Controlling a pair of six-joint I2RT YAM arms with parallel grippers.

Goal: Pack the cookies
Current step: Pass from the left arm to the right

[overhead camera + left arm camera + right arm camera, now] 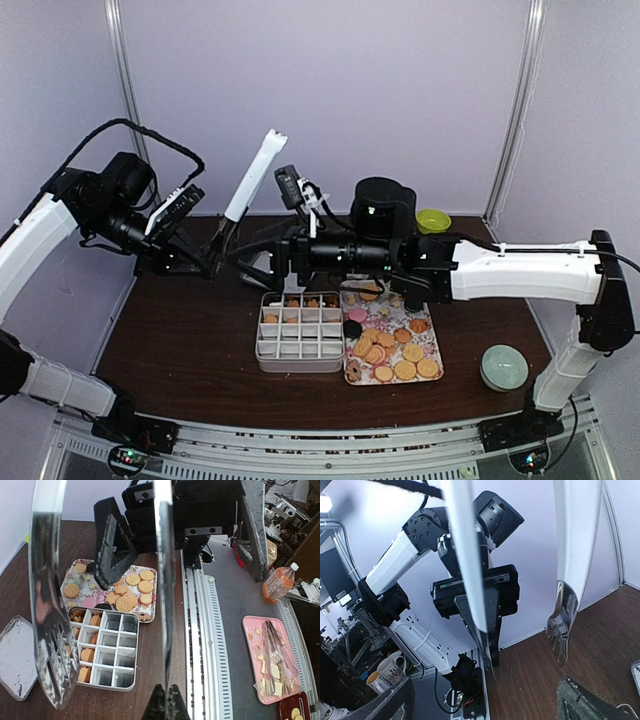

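Packing is under way but far from finished. The divided tin sits in the middle of the worktop, and only its two far rows hold biscuits; the rest of the grid shows bare metal. Right beside it, touching or nearly so, the floral tray carries the bulk of the cookies: golden rounds, a couple of pink ones, one dark one at the tray's near-left edge. I'd put the job at about half done.

No cookie is being moved at this instant, because both arms are busy up in the air, just behind and left of the tin. The left end effector is clamped on the tip end of the tongs, which point down with nothing between their tips. The right end effector sits right at those tongs with its jaws spread wide (its own camera shows both tong blades running between them), gripping nothing.

What's left, by my reading: settle who carries the tongs, then go cookie by cookie from tray to empty cell. The tin's lid lies loose on the worktop beside the tin, so closing up would come last
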